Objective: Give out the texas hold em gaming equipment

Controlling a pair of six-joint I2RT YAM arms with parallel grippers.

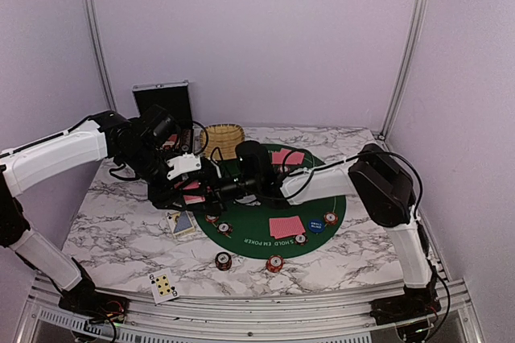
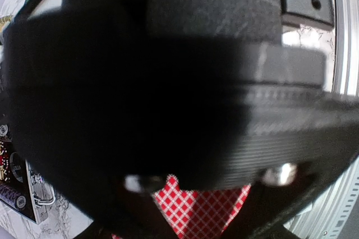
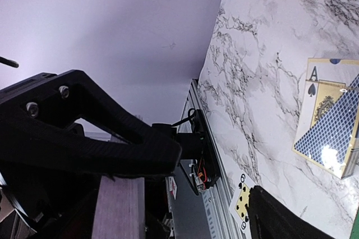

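Showing 2 poker chips on marble, 1 blue disc

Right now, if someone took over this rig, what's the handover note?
Left gripper: partly open, with red-backed cards between its fingers, apparently held.
Right gripper: open and empty, close to the left one at the left edge of the green mat.
Placed: near card pile and far card pile on the mat, blue disc beside the near pile, poker chips on and around the mat's near rim.
Left: probably dealing out the held cards.
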